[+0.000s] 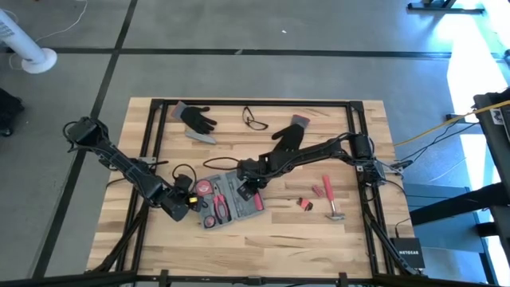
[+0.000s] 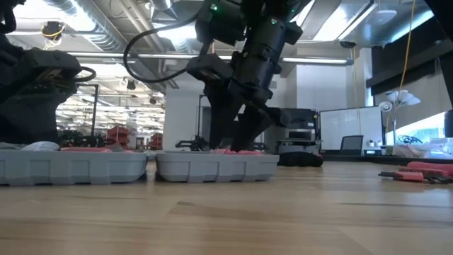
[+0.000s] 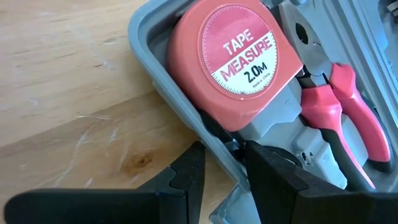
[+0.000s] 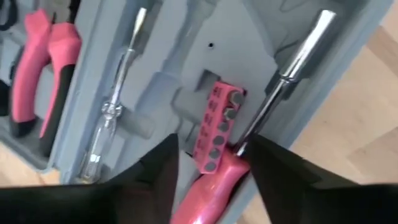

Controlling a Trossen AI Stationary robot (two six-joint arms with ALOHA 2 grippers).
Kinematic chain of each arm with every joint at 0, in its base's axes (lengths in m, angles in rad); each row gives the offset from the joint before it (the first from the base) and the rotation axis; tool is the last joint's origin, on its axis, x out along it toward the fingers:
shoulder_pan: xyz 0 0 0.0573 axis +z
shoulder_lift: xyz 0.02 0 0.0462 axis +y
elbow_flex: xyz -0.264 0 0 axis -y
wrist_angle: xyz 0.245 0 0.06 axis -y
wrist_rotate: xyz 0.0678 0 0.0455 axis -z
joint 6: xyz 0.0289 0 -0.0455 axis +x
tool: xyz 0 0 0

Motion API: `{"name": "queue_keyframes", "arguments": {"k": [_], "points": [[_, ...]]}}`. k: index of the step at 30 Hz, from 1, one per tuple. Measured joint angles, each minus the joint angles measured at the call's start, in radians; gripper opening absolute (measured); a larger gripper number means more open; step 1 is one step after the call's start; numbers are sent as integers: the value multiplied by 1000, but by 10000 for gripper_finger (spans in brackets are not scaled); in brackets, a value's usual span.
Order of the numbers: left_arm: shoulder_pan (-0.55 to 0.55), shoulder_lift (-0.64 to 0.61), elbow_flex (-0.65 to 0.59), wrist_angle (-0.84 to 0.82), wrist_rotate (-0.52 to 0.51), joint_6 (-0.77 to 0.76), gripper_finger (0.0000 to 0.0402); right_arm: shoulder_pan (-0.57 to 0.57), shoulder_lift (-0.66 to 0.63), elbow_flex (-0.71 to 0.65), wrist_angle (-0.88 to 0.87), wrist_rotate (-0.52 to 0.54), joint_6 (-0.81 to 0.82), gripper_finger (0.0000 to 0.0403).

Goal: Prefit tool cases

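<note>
Room: a wooden table [image 1: 263, 239] is standing on a grey concrete floor; the low view is looking into a lit workshop behind it.
Case: the tool case [image 1: 231, 198] is lying open and flat in the middle of the table, toward its left, recesses facing up so tools can be pressed in.
Contents: a tape measure [image 3: 231, 62] is sitting in its recess by the case wall, with pink-handled pliers [image 3: 348, 112] beside it; a clear-handled screwdriver [image 4: 115, 109] and a pink bit holder [image 4: 216, 127] are lying in their own slots.
Right gripper: the right gripper [image 4: 211, 165] is hanging over the right half of the case, fingers parted on either side of a pink-handled screwdriver [image 4: 273, 87] whose shaft is lying inside the case along its side wall. Probably closing on it, but I cannot tell whether the fingers are touching the handle.
Right arm pose: reaching in from the right edge, wrist pitched steeply down.
Left gripper: the left gripper [image 3: 224, 165] is sitting low at the case's left end, fingers straddling the case wall below the tape measure, most likely steadying the case.
Loose items: a hammer [image 1: 329, 199] and a small pink part [image 1: 304, 204] are waiting right of the case; two black gloves [image 1: 195, 118] and glasses [image 1: 255, 120] are lying at the far side.
</note>
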Motion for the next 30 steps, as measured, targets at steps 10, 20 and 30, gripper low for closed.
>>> {"name": "queue_keyframes", "arguments": {"k": [10, 20, 30], "points": [[0, 0, 0, -7, -1, -8, 106, 0, 6, 37, 4, 4, 6, 11], [0, 0, 0, -11, -17, -14, 106, 0, 6, 70, 16, 1, 9, 26], [0, 0, 0, -10, -19, 1, 106, -8, 6, 103, -70, 42, 16, 1]]}}
